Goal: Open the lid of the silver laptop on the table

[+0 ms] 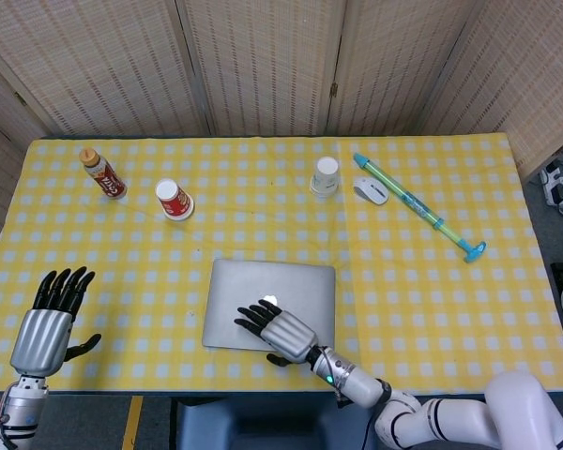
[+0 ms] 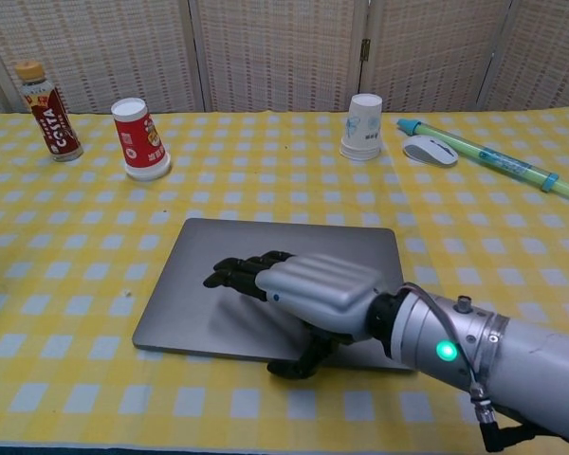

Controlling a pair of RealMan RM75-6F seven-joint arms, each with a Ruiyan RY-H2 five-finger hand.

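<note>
The silver laptop (image 1: 281,286) (image 2: 266,246) lies shut and flat on the yellow checked table, near the front edge. My right hand (image 1: 277,329) (image 2: 299,289) hovers over the laptop's front half, palm down and holding nothing; its fingers (image 2: 237,273) reach left across the lid. The thumb hangs down at the lid's front edge. I cannot tell whether it touches the lid. My left hand (image 1: 47,323) is far left by the table's front corner, fingers spread, empty, and shows only in the head view.
A brown bottle (image 1: 103,173) (image 2: 47,112) and a red paper cup (image 1: 174,200) (image 2: 138,138) stand at the back left. A white cup (image 1: 326,175) (image 2: 362,126), a white mouse (image 1: 371,190) (image 2: 430,150) and a blue-green pen-like stick (image 1: 418,208) (image 2: 493,159) lie at the back right.
</note>
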